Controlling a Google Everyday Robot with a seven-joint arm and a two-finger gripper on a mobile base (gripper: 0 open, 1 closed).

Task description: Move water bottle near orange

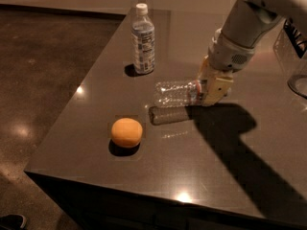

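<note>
The clear ribbed water bottle [175, 93] is held horizontal, a little above the dark table [230, 176], its base pointing left toward the orange and its shadow on the table below it. My gripper [206, 91] is shut on its neck end, where the red-and-white band shows. The orange [126, 132] sits on the table near the front left, a short way below and left of the bottle's base, apart from it.
An upright bottle with a large white-and-blue label [143, 40] stands at the table's back left. A clear container [291, 51] shows at the right edge. The table's left and front edges drop to the dark floor [38, 80].
</note>
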